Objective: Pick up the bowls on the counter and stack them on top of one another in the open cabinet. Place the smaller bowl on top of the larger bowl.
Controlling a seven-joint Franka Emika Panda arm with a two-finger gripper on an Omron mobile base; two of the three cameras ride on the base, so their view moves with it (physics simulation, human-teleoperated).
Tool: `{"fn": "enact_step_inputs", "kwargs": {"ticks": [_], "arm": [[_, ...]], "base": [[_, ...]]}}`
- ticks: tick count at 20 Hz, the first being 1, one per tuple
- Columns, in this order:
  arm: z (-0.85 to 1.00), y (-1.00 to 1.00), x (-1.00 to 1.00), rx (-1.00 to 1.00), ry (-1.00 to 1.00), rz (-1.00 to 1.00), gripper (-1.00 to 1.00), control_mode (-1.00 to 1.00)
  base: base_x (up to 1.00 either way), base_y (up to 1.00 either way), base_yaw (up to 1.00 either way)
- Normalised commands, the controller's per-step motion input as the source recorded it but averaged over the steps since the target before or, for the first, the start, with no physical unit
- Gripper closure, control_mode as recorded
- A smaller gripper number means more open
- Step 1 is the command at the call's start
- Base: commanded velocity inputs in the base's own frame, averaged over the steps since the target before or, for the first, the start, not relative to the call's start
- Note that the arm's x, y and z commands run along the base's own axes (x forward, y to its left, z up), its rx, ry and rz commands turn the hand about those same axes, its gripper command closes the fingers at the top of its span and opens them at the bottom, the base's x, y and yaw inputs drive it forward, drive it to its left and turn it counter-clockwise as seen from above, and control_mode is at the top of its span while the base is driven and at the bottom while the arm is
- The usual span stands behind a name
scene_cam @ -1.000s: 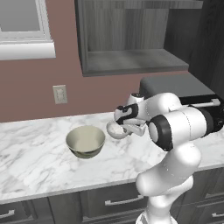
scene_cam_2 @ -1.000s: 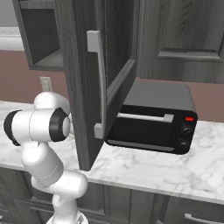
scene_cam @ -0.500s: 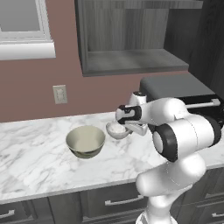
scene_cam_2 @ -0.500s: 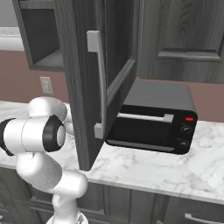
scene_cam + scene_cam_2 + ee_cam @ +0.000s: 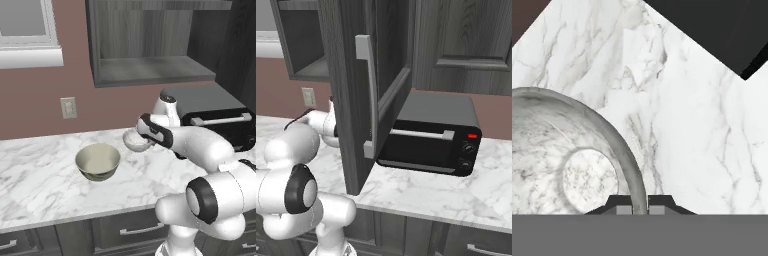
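Two bowls: neither one sits in the open cabinet [image 5: 150,70] yet, so by my reckoning the whole stacking job is left.

Left base view, smaller bowl [image 5: 138,140]: it shows at my gripper [image 5: 143,134], seemingly raised off the counter [image 5: 40,175]; a lift looks under way.
Left base view, larger bowl [image 5: 98,161]: upright on the marble, untouched, near the small one and to its left; it ought to go onto the shelf first, so I judge the order will need care.
Left base view, change: half a second ago my hand and the small bowl sat a little lower; both have moved up since; the larger bowl has not shifted.

Right base view, cabinet door [image 5: 368,90]: swung open, hiding my hand; toaster oven [image 5: 431,137] stands on the counter behind it.
Right base view, change: my arm has swung forward, its big joint now lower in the picture.

Hand view, jaws: my fingertips [image 5: 623,209] straddle the glassy rim of the smaller bowl [image 5: 572,150], one each side, closed onto it; marble lies beneath, with the dark oven corner at the top.
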Motion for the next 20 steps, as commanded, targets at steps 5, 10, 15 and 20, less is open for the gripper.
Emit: {"fn": "enact_step_inputs", "kwargs": {"ticks": [5,10,15,20], "arm": [[0.61,-0.01,-0.36,0.0,-0.13,-0.01,1.0,-1.0],[0.39,0.01,-0.54,0.0,-0.16,0.0,1.0,-1.0],[0.21,0.12,-0.61,0.0,-0.13,0.0,1.0,-1.0],[0.19,0.27,-0.53,0.0,-0.08,0.01,1.0,-1.0]], "base": [[0.0,0.0,0.0],[0.0,0.0,0.0],[0.0,0.0,0.0],[0.0,0.0,0.0]]}}
